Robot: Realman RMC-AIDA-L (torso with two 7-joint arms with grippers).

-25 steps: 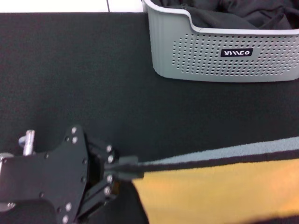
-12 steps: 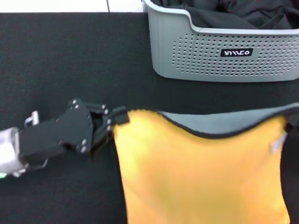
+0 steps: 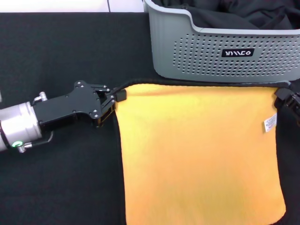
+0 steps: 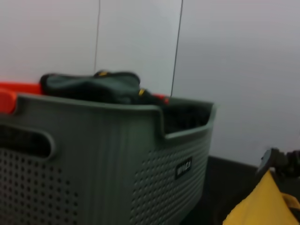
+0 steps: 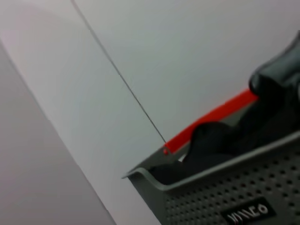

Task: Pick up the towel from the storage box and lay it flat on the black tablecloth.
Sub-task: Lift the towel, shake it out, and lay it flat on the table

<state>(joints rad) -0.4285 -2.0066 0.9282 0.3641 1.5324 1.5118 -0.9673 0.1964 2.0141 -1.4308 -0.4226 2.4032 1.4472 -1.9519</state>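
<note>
One fleecy yellow square towel (image 3: 197,154) on matte black tablecloth (image 3: 70,51)

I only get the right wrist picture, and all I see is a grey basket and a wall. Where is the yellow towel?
Observer: The towel is spread out, yellow side up, over the black tablecloth, just in front of the storage box.
Operator: Is anybody holding it?
Observer: Yes. The left gripper is shut on the left corner nearest the box.
Operator: And the other corner?
Observer: The right gripper is at the right corner nearest the box, just above the towel's small white tag.
</note>
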